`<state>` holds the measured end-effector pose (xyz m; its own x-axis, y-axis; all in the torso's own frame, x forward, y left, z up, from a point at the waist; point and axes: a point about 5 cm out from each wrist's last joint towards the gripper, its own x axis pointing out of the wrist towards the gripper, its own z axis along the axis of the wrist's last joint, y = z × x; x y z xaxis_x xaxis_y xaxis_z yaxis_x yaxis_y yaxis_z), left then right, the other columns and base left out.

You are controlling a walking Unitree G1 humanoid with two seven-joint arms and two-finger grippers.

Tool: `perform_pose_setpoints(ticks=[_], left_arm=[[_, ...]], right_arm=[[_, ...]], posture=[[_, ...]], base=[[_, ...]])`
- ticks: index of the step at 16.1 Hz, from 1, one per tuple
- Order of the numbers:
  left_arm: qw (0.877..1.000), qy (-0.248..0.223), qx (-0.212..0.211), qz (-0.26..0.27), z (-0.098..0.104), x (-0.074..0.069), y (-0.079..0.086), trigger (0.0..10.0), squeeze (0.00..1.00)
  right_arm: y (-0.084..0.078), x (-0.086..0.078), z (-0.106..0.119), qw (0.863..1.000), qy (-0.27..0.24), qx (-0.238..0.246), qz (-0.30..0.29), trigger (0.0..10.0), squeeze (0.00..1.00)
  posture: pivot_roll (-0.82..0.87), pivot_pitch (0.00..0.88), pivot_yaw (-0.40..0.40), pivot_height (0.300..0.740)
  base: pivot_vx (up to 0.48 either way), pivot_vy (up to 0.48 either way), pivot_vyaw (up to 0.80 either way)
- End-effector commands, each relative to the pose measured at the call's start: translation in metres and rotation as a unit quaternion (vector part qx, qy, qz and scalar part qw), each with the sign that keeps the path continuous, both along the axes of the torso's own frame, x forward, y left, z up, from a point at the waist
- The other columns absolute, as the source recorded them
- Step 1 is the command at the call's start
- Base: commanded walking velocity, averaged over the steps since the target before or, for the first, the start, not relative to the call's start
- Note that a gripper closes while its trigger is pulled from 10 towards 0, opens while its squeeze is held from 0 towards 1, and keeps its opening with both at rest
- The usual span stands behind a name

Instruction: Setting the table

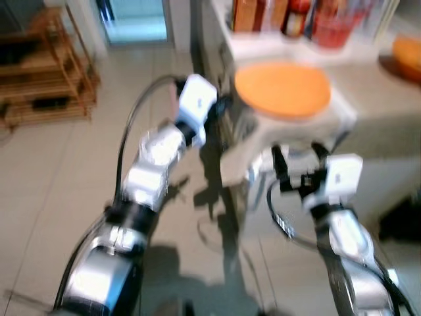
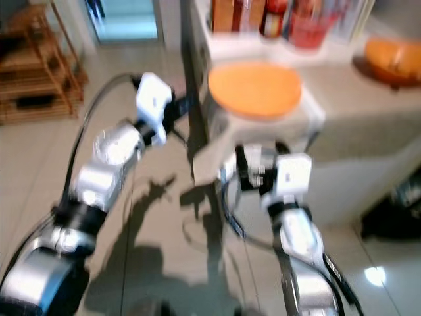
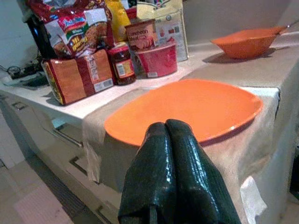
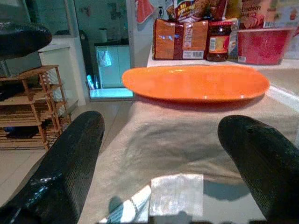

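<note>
Head views, plate: you have a flat round orange plate (image 1: 283,89) lying level on a beige cloth (image 1: 368,99) that covers the near corner of a white counter (image 1: 276,45). These views are blurred, so the plate's long axis is hard to judge from above.
Head views, left gripper: your left gripper (image 1: 220,108) is raised beside the plate's left edge, at the counter's corner; its fingers are too blurred here to read.
Head views, right gripper: your right gripper (image 1: 299,155) sits below the plate, in front of the cloth's hanging front edge, its two black fingers pointing up toward the counter.
Head views, surroundings: behind the plate stand packets and jars (image 1: 289,16); an orange bowl (image 2: 391,59) rests to the plate's right on the same cloth; a wooden shelf rack (image 1: 46,66) stands well to the plate's left across the tiled floor (image 1: 52,171).
Left wrist view: your two black fingertips (image 3: 173,154) are pressed together, nothing between them, aimed at the plate's (image 3: 187,109) near rim. The plate looks slightly oval, its long axis running toward the orange bowl (image 3: 245,42). A red tub (image 3: 156,60), a dark jar (image 3: 121,63) and an orange packet (image 3: 77,77) stand beyond the plate.
Right wrist view: your fingers (image 4: 70,158) are spread wide apart and empty, with the cloth (image 4: 187,140) between them and the plate (image 4: 196,83) beyond, seen edge-on, its length lying crosswise to the fingers.
</note>
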<state>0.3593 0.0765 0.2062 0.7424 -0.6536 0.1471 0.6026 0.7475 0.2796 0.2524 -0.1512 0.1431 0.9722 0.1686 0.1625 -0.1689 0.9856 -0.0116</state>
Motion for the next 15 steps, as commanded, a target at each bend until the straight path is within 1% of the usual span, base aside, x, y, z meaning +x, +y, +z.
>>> perform_pose_setpoints(ticks=[1,3,4,5,7,11,12,13,14,15], left_arm=[[1.0,-0.004,0.005,-0.004,-0.0002,-0.0017,-0.0003,10.0,0.0],[1.0,-0.006,0.005,-0.008,-0.001,-0.0028,-0.002,10.0,0.0],[1.0,-0.007,0.003,-0.009,-0.0008,-0.0032,-0.0025,10.0,0.0],[1.0,-0.01,0.005,-0.01,-0.0006,-0.0037,-0.0033,10.0,0.0],[1.0,-0.003,0.001,-0.009,-0.0015,-0.0031,-0.0039,10.0,0.0],[1.0,-0.005,0.006,0.0,-0.0049,-0.0024,-0.0021,10.0,0.0],[1.0,0.0,0.006,0.001,-0.007,-0.0026,-0.0021,10.0,0.0],[1.0,0.001,0.006,0.002,-0.0066,-0.0022,-0.0027,10.0,0.0],[1.0,-0.001,0.007,0.002,-0.0062,-0.0022,-0.0028,10.0,0.0],[1.0,-0.017,0.005,-0.006,-0.0023,-0.0044,-0.0048,10.0,0.0]], right_arm=[[-0.0014,-0.0006,-0.0031,1.0,0.003,-0.011,-0.004,10.0,0.0],[-0.0027,0.0005,-0.0046,0.999,-0.004,-0.039,-0.008,10.0,0.0],[-0.0026,0.0014,-0.0061,0.999,0.002,-0.045,-0.007,10.0,0.0],[-0.0031,0.0015,-0.0058,1.0,0.001,-0.014,-0.007,10.0,0.0],[-0.0021,0.0009,-0.0051,1.0,-0.001,-0.017,-0.002,10.0,0.0],[-0.0027,-0.0001,-0.007,1.0,0.001,-0.016,-0.005,10.0,0.0],[-0.0047,0.0,-0.0087,0.999,0.005,-0.036,-0.014,10.0,0.0],[-0.0054,0.0002,-0.0097,0.999,0.007,-0.046,-0.017,10.0,0.0],[-0.0053,0.0002,-0.0099,0.999,0.007,-0.044,-0.017,10.0,0.0],[-0.0052,0.0007,-0.0099,0.999,0.005,-0.047,-0.017,10.0,0.0]], posture=[[-0.1,0.0,0.026,0.74],[-0.1,0.0,0.024,0.74],[-0.1,0.0,0.024,0.74],[-0.1,0.0,0.023,0.74],[-0.1,0.0,0.023,0.74],[-0.1,0.0,0.024,0.74],[-0.11,0.0,0.024,0.74],[-0.11,0.0,0.022,0.74],[-0.11,0.0,0.022,0.74],[-0.11,0.0,0.021,0.74]], base=[[0.0,0.0,0.0],[0.0,0.0,0.0],[0.0,0.0,0.0],[0.0,0.0,-0.58],[0.0,0.0,-0.55],[0.0,0.0,-0.54],[0.0,0.0,-0.57],[0.48,0.0,0.0],[0.48,0.0,0.0],[0.48,0.0,0.0]])
